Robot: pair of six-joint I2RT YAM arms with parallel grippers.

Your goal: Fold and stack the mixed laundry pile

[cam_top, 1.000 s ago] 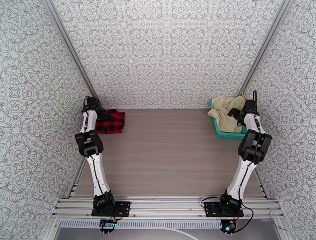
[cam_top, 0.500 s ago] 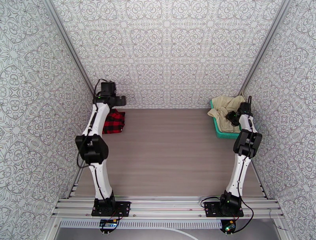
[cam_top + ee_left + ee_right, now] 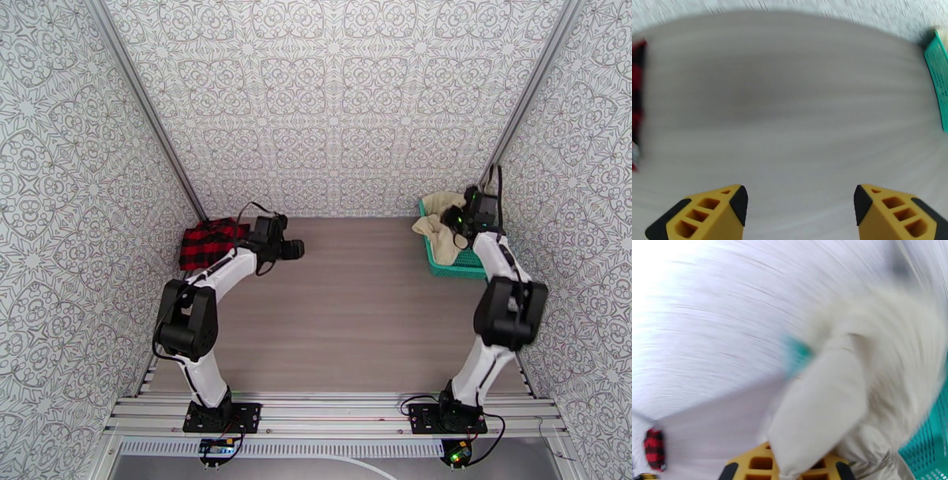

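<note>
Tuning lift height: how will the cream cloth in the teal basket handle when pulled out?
Likely floppy: the cream cloth drapes in soft folds over the right tool. Probably light, bunching rather than holding shape. It may drag or snag on the rim of the teal mesh basket, which it overhangs.

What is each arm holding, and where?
Jaws of the right gripper pinch a bunched fold of the cream cloth; the left gripper holds nothing.

Top external: high, behind near table (image 3: 347,316) edge, angled down and forward toward back wall (image 3: 332,103); far, whole scene. Left wrist: low over table, looking across bare wood; blurred. Right wrist: jammed close against cream cloth (image 3: 821,398); blurred. Shared by all three: teal basket (image 3: 457,272), checked shirt (image 3: 207,243).
</note>
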